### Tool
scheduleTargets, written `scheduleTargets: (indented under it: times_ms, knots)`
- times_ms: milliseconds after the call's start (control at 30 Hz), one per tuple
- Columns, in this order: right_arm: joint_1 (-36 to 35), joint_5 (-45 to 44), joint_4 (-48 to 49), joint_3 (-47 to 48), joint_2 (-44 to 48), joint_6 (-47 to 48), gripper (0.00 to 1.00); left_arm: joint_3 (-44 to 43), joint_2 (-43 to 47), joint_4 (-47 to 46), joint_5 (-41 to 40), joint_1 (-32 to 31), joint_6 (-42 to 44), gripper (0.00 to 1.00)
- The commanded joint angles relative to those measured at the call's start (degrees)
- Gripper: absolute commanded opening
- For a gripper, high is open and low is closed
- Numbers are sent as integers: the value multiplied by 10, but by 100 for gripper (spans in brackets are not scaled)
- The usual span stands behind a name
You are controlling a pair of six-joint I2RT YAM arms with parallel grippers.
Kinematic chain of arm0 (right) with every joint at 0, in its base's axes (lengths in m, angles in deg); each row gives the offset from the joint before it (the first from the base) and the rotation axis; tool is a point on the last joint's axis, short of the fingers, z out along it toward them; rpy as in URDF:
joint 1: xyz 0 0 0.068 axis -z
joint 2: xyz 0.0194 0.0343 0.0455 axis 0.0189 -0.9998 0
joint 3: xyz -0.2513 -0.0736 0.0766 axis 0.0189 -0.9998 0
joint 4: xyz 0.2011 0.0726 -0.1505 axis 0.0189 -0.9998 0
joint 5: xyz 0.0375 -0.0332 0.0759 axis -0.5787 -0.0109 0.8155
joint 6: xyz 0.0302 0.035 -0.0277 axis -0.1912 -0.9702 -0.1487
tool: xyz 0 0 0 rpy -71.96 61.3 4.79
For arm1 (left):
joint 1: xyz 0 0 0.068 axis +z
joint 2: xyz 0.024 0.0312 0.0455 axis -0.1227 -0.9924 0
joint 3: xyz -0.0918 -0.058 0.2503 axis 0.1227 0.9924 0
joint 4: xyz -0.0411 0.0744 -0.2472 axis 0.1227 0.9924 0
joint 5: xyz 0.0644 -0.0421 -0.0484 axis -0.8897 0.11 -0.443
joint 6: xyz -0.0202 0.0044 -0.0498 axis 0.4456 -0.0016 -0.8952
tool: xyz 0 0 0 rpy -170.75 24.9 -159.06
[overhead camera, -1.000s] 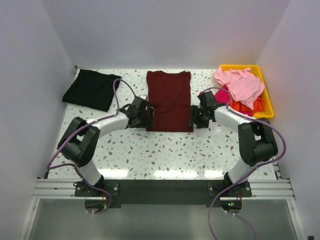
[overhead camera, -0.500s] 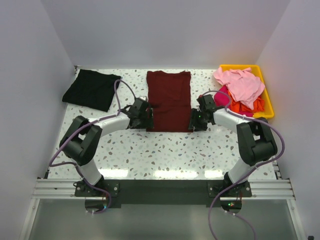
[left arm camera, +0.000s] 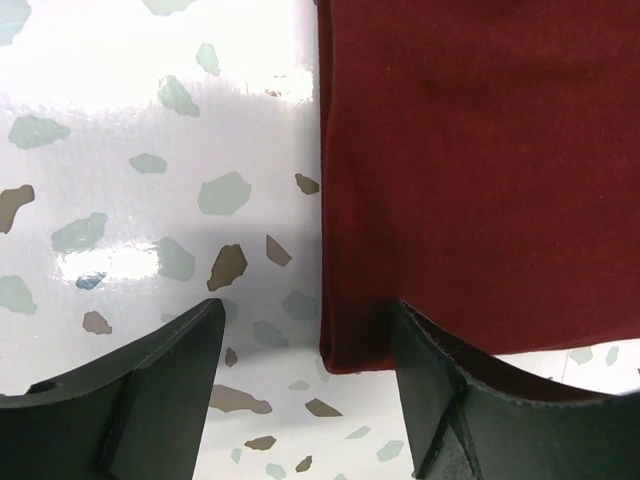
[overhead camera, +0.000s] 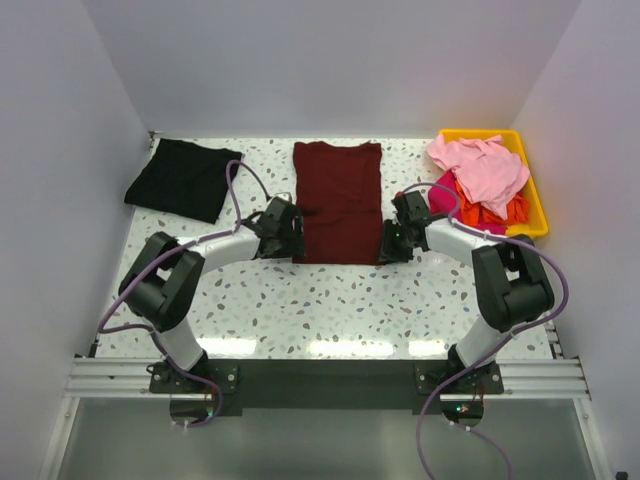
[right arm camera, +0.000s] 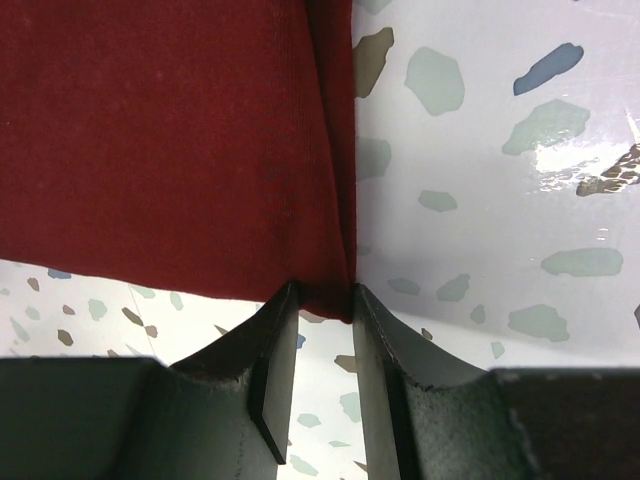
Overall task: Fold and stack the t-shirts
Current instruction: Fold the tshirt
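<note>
Maroon t-shirt (overhead camera: 338, 200) flat, mid table (overhead camera: 330, 300), towards back. L gripper (left arm camera: 305, 320) spread wide round near left corner, not pinching. R gripper (right arm camera: 324, 300) closing round near right corner edge. Black t-shirt (overhead camera: 183, 178) far left.

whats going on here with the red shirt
Both arms are at the near corners of the maroon shirt, which lies flat mid-table. The right gripper is closing around its corner; the left gripper is open around the other. A folded black shirt lies far left; a pink shirt tops the pile in the bin.
</note>
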Motion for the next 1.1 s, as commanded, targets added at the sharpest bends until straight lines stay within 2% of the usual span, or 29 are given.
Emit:
scheduleTargets:
  times_ms: [0,367,767,1067]
  knots:
    - [-4,-1,8,-8,-1,2,32,19,12,6,-17,-2,-12,71]
    - [-4,0,9,-7,-3,-1,31,24,19,6,-2,-7,3,52]
    - [-7,0,9,-7,-1,-4,30,34,11,11,12,-37,7,42]
    - [-10,1,8,-6,-1,-4,25,47,12,18,-7,-36,-4,33]
